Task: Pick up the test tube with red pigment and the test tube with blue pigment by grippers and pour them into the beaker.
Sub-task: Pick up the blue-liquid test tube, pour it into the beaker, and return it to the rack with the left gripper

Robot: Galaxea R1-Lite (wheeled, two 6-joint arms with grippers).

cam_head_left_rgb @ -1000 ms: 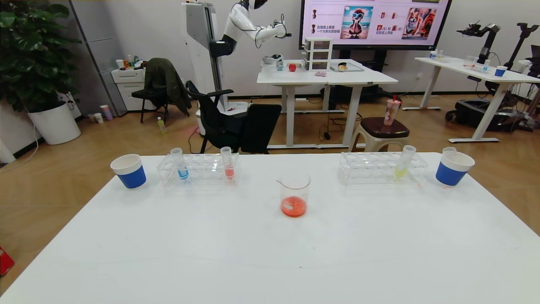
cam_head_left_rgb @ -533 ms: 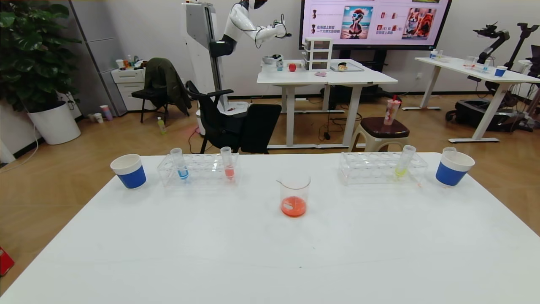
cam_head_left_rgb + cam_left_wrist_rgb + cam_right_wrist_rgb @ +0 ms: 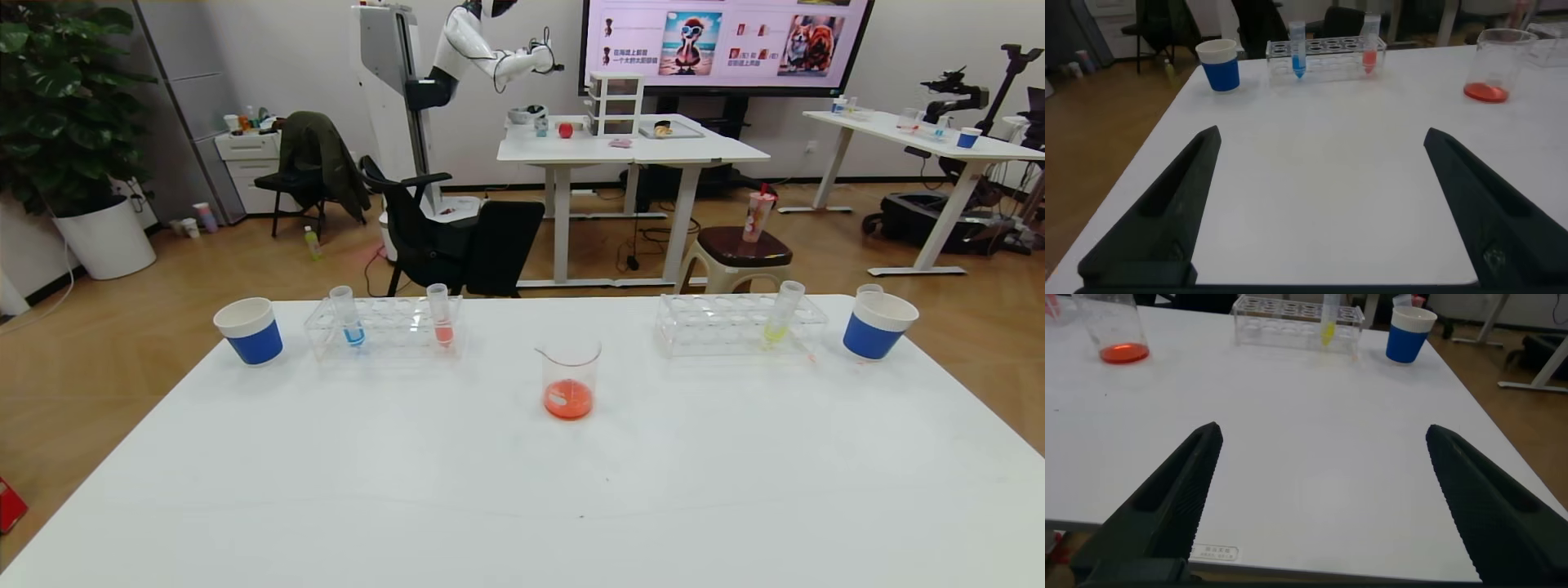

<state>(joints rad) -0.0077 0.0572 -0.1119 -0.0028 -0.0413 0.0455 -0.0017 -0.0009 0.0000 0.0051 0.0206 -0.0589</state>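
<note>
The beaker (image 3: 571,384) stands mid-table with red-orange liquid in its bottom; it also shows in the left wrist view (image 3: 1498,65) and the right wrist view (image 3: 1117,331). The test tube with blue pigment (image 3: 347,317) stands upright in the left clear rack (image 3: 384,328), also in the left wrist view (image 3: 1297,51). A tube with salmon-red liquid (image 3: 441,316) stands in the same rack. No tube with vivid red liquid shows. My left gripper (image 3: 1321,132) and right gripper (image 3: 1323,427) are open and empty, low over the near table, out of the head view.
A second rack (image 3: 739,325) at the right holds a tube with yellow-green liquid (image 3: 782,314). Blue-and-white paper cups stand at the far left (image 3: 250,331) and far right (image 3: 875,326); a clear rim (image 3: 869,289) shows behind the right cup.
Nothing on the table has moved. A distant robot arm at the back right has lowered.
</note>
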